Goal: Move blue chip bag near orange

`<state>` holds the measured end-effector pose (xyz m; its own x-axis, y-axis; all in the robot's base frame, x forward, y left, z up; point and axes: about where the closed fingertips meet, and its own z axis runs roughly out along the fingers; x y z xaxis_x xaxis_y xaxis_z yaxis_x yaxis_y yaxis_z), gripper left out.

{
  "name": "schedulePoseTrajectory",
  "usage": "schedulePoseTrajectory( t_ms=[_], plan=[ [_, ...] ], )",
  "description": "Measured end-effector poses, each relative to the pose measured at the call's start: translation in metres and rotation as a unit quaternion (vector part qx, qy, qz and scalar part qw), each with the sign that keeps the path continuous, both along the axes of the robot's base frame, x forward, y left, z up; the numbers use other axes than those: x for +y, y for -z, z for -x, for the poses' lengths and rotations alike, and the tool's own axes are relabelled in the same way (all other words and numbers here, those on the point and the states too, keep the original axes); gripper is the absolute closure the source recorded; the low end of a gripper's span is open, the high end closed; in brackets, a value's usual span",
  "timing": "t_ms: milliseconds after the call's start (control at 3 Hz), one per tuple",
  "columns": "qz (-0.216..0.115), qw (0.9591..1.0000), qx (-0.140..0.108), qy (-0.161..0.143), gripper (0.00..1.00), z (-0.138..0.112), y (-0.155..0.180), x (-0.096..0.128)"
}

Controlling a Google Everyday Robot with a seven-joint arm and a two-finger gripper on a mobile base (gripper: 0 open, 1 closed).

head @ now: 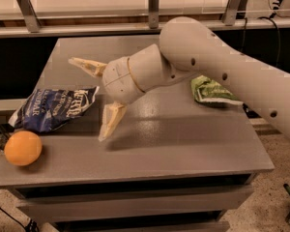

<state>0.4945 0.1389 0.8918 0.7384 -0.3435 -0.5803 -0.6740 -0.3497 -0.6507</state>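
The blue chip bag [55, 108] lies flat at the left edge of the grey table [183, 144], dark navy with white lettering. The orange [22, 148] sits just in front of it at the front left corner, a small gap apart. My gripper [89, 98] hangs above the table just right of the bag, open wide and empty. One cream finger [87, 65] points back-left, the other finger [111, 121] points down toward the table. Neither touches the bag.
A green chip bag [212, 91] lies at the right side of the table, partly behind my white arm [222, 62]. A railing with metal posts [153, 6] runs along the back. The floor shows beyond the table's front and right edges.
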Motion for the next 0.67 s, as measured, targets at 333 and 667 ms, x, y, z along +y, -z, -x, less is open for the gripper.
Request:
schedulePoseTrajectory(
  t_ms=[333, 667],
  plan=[
    [0.005, 0.9993, -0.01, 0.036, 0.0, 0.004, -0.009, -0.033],
    [-0.031, 0.9956, -0.004, 0.089, 0.0, 0.01, -0.011, -0.063]
  ],
)
